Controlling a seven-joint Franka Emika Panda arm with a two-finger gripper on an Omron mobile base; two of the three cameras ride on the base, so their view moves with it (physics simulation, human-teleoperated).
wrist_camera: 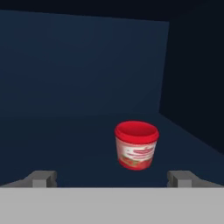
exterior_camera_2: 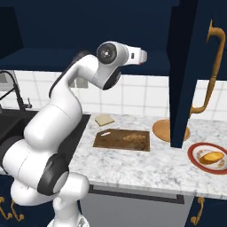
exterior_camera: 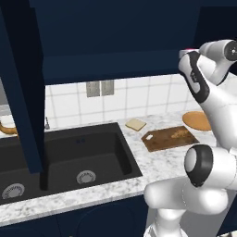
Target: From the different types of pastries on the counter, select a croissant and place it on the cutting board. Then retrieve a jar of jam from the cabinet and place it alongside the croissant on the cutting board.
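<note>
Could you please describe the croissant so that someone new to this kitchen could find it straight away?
Start at the marbled counter right of the black sink and find the dark brown cutting board. The croissant lies on it, small, golden-brown and speckled. The flat tan bread slice lies off the board, and the brighter orange pastry sits on a red-rimmed plate.

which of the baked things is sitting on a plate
The orange-yellow pastry, lying on the red-rimmed plate at the right end of the counter. The flat bread slice lies on bare counter, and the speckled croissant on the cutting board.
</note>
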